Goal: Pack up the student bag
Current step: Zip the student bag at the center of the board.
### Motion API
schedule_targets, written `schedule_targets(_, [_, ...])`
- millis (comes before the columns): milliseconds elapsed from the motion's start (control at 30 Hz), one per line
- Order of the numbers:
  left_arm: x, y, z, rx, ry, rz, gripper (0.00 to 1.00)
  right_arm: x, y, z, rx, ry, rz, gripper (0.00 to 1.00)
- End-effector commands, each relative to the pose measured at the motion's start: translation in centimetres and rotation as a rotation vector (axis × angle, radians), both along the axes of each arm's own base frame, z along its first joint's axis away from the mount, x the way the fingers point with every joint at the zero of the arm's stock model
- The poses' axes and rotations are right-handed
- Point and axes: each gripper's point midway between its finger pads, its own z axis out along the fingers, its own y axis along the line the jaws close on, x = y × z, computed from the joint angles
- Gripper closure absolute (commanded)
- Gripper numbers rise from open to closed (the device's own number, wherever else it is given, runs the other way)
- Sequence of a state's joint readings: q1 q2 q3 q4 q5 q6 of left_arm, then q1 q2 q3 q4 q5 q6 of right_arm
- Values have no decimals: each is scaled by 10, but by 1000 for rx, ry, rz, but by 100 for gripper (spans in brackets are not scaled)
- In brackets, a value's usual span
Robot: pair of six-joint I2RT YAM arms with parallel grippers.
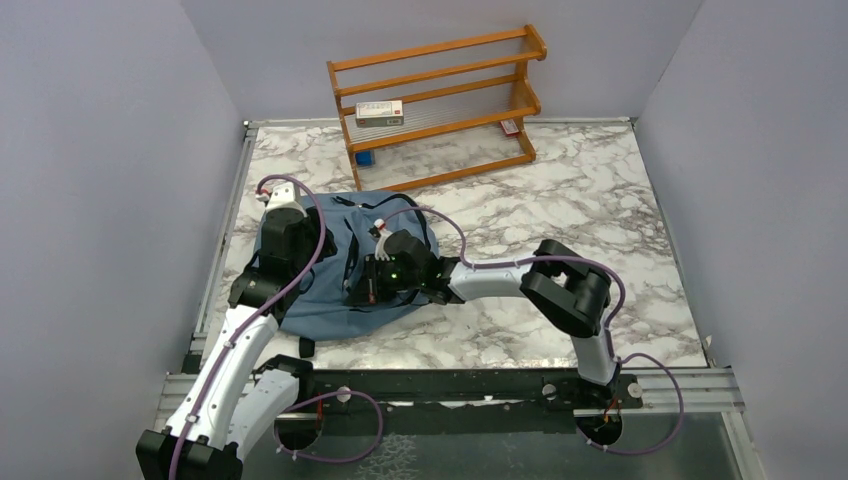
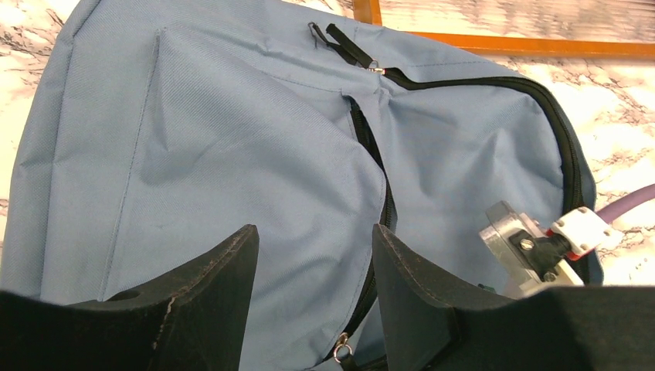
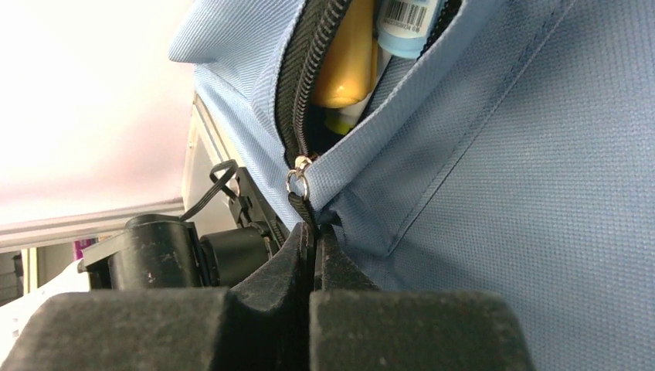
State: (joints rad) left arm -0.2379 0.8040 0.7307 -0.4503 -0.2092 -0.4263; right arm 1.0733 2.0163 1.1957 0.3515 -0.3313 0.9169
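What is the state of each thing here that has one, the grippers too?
student bag: lying flat, zipper partly open
right gripper: shut on the zipper pull
left gripper: open, over the bag, holding nothing
yellow item: inside the bag, visible through the gap
wooden rack: upright, a box on its shelf

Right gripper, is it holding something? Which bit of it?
Yes. The right gripper is pinched shut on the student bag's zipper pull, on the black tab just below its metal ring. The left gripper is open and holds nothing.
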Motion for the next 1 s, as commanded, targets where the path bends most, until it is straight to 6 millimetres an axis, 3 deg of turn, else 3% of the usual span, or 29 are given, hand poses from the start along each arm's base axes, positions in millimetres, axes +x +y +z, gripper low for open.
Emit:
schedule_targets(0, [1,-2,2,3,-24,-12,43,-3,6,45,111,-62,15,99])
schedule_targets(200, [1,-2,2,5,-26,-14,43,-14,6,58,140,-54,70,99])
schedule_targets(400, [-1,-2,1,5,-25,-17,43,-5,0,56,134,-61,39,99])
schedule_targets(667, [-10,-5,2,-32,-45,-33,43,44,9,78,218,-52,-12,99])
schedule_targets(967, [-23,-30,-22,-169,-9,-107,43,92,11,87,243,-62,-63,99])
